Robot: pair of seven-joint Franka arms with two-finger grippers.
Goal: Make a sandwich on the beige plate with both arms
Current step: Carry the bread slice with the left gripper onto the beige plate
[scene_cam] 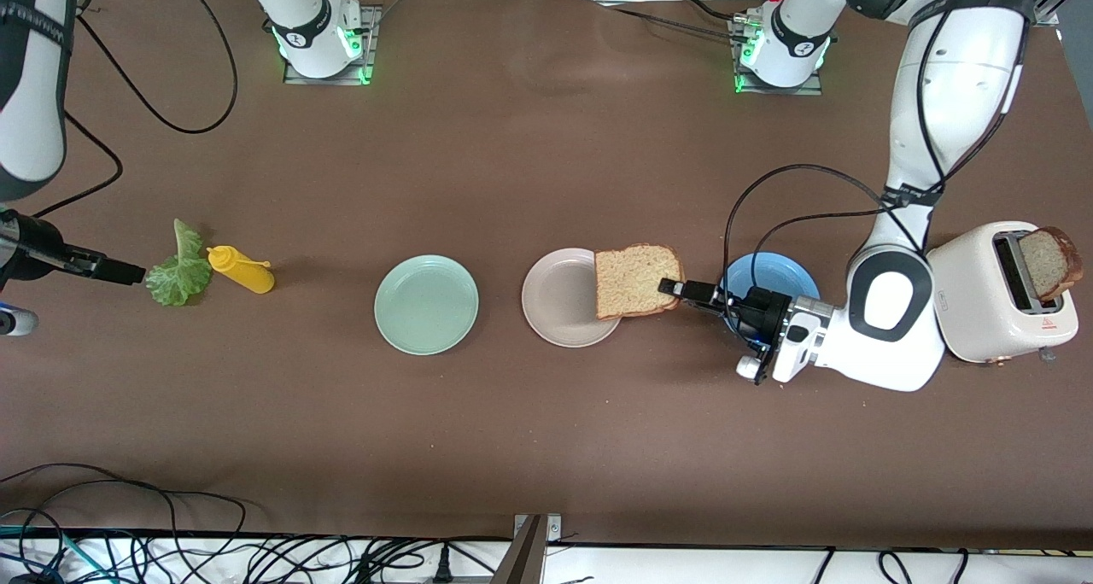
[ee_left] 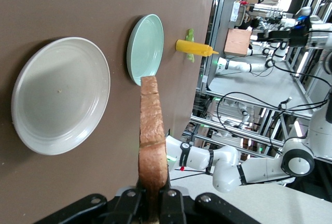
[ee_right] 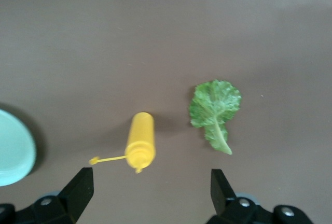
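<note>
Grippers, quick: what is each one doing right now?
Left gripper: shut on the bread, over the beige plate.
Right gripper: open, empty, above the mustard bottle.

A small red warning triangle on the white toaster (scene_cam: 999,298); no legible text.

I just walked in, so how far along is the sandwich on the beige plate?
Early. Done: nothing lies on the beige plate yet. In hand: the left gripper holds the first bread slice over it. Left: the lettuce leaf beside the open right gripper, and the second slice in the toaster.
</note>
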